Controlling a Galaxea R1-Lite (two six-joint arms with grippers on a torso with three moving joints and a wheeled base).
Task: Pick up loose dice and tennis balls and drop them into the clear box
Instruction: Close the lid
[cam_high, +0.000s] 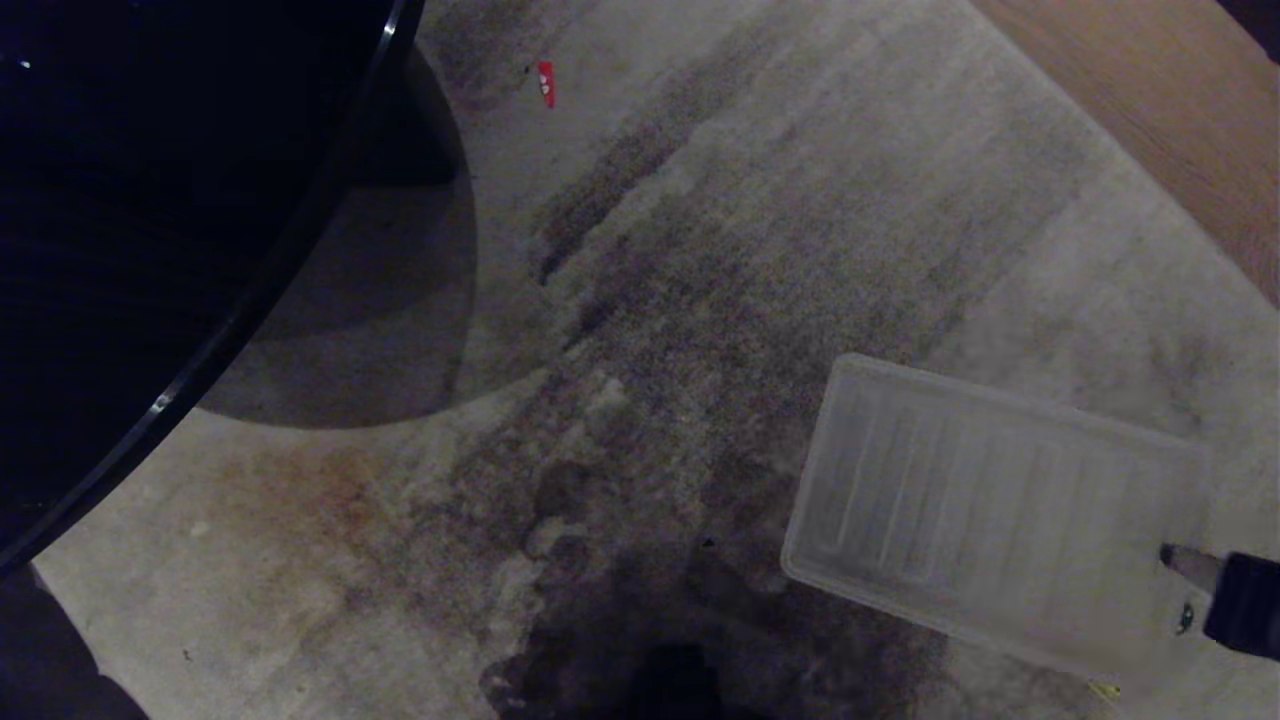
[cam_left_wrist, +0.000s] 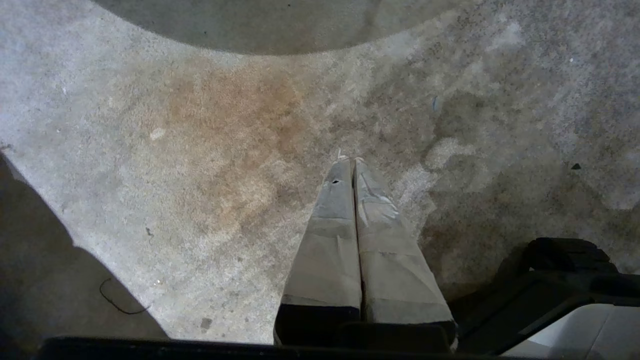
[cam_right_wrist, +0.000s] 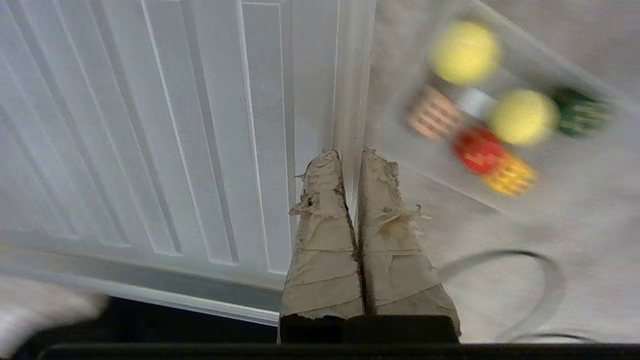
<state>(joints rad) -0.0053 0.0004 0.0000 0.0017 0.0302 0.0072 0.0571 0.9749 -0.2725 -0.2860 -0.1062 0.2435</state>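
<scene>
In the right wrist view the clear box lies on the carpet, blurred. Two tennis balls appear to lie inside it, together with a beige-pink die, a red die, a yellow die and a dark green die. My right gripper is shut on the edge of the ribbed lid, apart from the box. Only its tip shows at the right edge of the head view. My left gripper is shut, holds nothing, and hangs over bare carpet.
The ribbed translucent lid is held up above the stained carpet at lower right. A black round table fills the left. Wood floor starts at upper right. A thin cable loops on the carpet near the right gripper.
</scene>
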